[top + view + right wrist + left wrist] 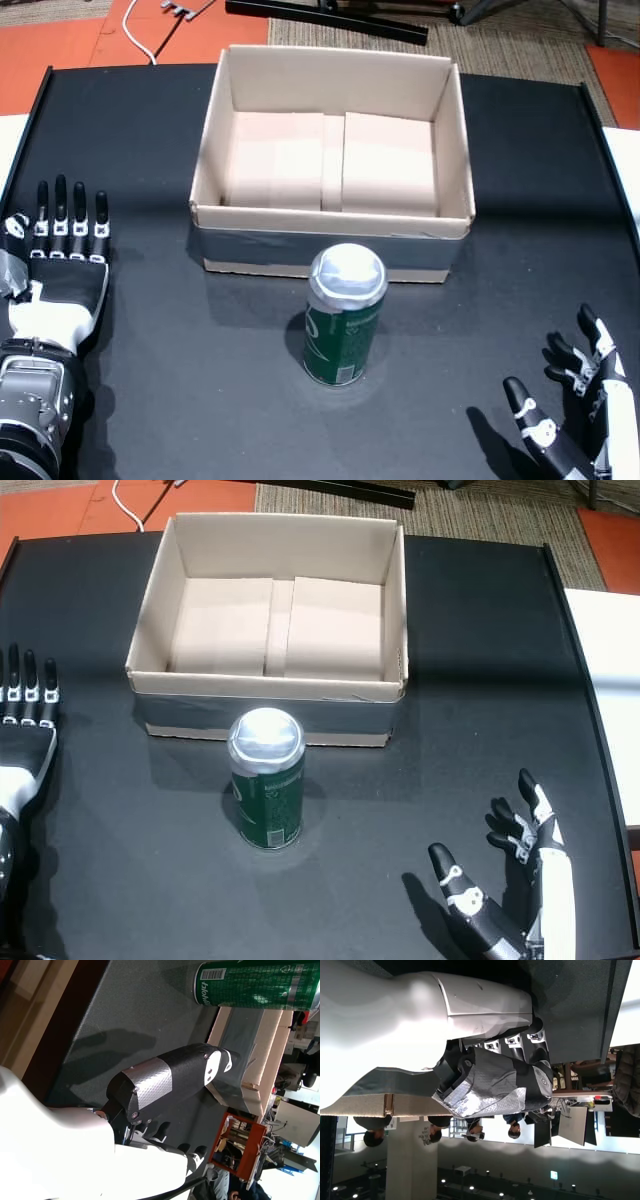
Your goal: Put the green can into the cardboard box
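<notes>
At the counter's [150,400] left edge the left hand [55,270] is held flat, palm up, fingers straight and slightly spread, holding nothing, well apart from the can [343,315]. The can stands upright near the middle of the counter, just in front of the box [333,160], whose near wall it stands clear of; the box is open-topped with its flaps folded flat inside. At the near right the right hand [585,415] stands on its edge with fingers spread and thumb out, empty, well apart from the can, which is ahead and to its left.
</notes>
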`<state>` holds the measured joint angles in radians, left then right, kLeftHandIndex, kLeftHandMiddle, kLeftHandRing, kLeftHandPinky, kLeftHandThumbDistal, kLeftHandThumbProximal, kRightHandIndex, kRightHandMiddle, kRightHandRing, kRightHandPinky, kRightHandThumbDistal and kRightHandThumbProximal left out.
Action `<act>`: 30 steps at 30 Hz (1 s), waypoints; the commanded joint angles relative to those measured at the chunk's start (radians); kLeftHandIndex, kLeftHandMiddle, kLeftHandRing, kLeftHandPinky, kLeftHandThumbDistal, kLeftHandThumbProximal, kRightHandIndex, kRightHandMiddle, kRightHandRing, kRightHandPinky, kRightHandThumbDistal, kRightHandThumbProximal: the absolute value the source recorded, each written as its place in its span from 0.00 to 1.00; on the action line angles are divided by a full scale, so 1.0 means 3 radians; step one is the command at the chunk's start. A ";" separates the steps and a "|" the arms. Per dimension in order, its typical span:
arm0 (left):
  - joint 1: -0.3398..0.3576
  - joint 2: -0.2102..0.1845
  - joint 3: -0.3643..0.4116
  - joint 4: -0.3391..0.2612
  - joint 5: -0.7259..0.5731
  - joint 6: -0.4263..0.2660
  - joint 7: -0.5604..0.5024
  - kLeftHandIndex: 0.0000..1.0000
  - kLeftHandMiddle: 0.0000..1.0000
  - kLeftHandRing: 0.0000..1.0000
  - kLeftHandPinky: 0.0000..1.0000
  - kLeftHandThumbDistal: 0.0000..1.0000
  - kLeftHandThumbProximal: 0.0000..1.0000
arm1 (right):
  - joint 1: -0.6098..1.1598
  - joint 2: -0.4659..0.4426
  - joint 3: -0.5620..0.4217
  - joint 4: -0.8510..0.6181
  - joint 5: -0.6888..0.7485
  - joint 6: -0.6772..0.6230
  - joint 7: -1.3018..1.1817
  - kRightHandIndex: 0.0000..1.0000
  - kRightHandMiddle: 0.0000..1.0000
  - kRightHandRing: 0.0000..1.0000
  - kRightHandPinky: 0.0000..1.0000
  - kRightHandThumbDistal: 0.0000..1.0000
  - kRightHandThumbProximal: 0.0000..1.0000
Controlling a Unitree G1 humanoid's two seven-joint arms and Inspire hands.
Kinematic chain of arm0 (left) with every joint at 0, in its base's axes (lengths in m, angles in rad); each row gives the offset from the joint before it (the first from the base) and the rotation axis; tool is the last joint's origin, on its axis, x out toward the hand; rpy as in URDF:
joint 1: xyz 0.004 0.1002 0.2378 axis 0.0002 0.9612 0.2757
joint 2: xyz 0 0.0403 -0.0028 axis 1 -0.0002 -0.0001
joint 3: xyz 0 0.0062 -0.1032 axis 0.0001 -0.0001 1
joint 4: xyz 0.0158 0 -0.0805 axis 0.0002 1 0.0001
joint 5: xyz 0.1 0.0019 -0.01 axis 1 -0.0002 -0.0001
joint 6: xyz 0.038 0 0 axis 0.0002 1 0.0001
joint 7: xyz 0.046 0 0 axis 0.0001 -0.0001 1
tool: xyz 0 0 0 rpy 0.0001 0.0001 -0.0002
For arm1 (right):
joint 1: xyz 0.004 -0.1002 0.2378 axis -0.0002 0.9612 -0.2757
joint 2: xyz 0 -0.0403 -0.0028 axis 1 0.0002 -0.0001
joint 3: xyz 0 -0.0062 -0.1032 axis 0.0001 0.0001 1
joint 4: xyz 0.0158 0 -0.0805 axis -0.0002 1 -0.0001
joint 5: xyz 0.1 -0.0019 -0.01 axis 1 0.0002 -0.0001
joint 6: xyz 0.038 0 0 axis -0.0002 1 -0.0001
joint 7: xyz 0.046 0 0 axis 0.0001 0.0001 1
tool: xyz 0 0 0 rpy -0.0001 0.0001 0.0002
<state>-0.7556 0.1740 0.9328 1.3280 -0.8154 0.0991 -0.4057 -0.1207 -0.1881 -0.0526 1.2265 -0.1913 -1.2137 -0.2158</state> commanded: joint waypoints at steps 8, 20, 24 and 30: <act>0.0115 -0.0001 -0.0012 0.0061 0.0053 -0.0002 0.0076 0.49 0.52 0.63 0.73 0.00 0.49 | 0.0061 0.0021 0.0013 0.0052 0.0006 0.0086 0.0077 0.73 0.86 0.91 1.00 0.93 0.51; 0.0123 -0.0022 -0.0012 0.0060 0.0043 0.0005 0.0017 0.51 0.54 0.65 0.74 0.00 0.49 | 0.0041 -0.0009 0.0030 0.0082 0.0058 0.0071 0.0256 0.74 0.87 0.91 1.00 0.96 0.59; 0.0119 -0.0035 -0.0016 0.0060 0.0050 -0.0007 0.0034 0.52 0.54 0.64 0.76 0.00 0.48 | -0.0017 0.0017 0.0031 0.0099 0.0248 0.0059 0.0722 0.76 0.91 0.94 1.00 0.99 0.57; 0.0124 -0.0054 -0.0006 0.0059 0.0042 -0.0011 0.0014 0.51 0.54 0.64 0.74 0.00 0.47 | -0.0143 -0.0029 0.0218 -0.0034 0.0097 0.0193 0.0857 0.80 0.91 0.94 1.00 1.00 0.61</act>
<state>-0.7530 0.1679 0.9335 1.3280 -0.8154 0.0989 -0.4159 -0.1655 -0.2016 -0.0099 1.2157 -0.1289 -1.1874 0.0083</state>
